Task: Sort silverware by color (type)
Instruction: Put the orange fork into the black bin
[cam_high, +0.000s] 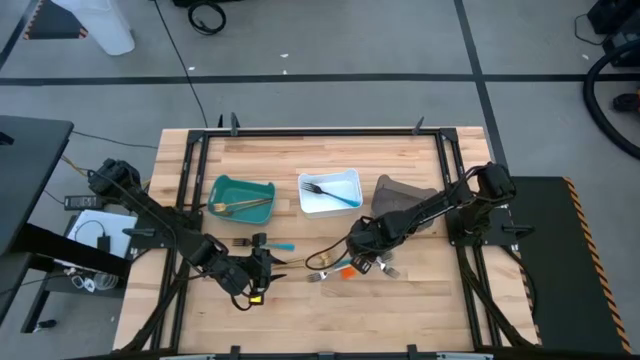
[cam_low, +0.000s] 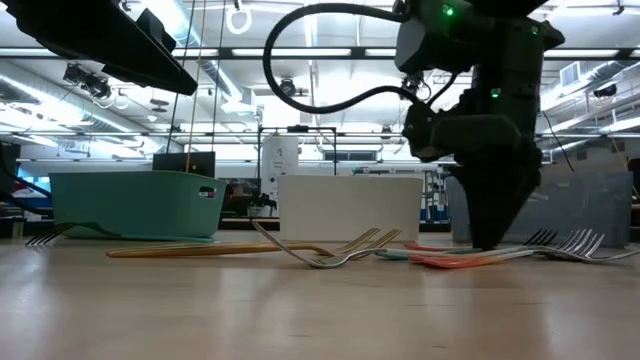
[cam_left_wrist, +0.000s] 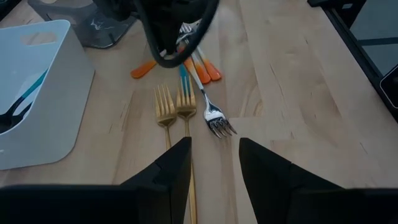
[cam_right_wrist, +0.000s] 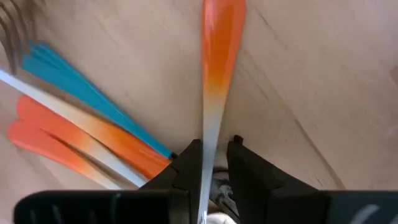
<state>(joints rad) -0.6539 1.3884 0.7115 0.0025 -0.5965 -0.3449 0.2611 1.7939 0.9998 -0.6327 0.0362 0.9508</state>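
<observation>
My right gripper (cam_high: 364, 264) (cam_right_wrist: 211, 163) points down into the pile of silverware at the table's near middle and is part open around an orange-handled utensil (cam_right_wrist: 222, 43). Beside it lie three more orange handles (cam_right_wrist: 68, 134) and a blue handle (cam_right_wrist: 74, 84). My left gripper (cam_high: 258, 268) (cam_left_wrist: 214, 168) is part open and raised well above the handles of two gold forks (cam_left_wrist: 175, 109), whose tines point at the pile. A silver fork (cam_left_wrist: 214, 121) lies beside them. A blue-handled fork (cam_high: 265, 243) lies alone, flat on the table. My right gripper has the orange-handled utensil at its silver neck (cam_right_wrist: 209, 140), just below the orange part, between the two part-open fingers (cam_right_wrist: 186, 165). The fingers come from above, pointing down, and lie across it. The orange end sticks out past the fingers; whether it is clear of the table I cannot tell.
Three bins stand in a row behind the pile: a teal bin (cam_high: 222, 190) with gold utensils, a white bin (cam_high: 345, 178) with a dark and blue fork, a grey-brown bin (cam_high: 400, 190). The two grippers are close together. Bare wood lies toward the near edge.
</observation>
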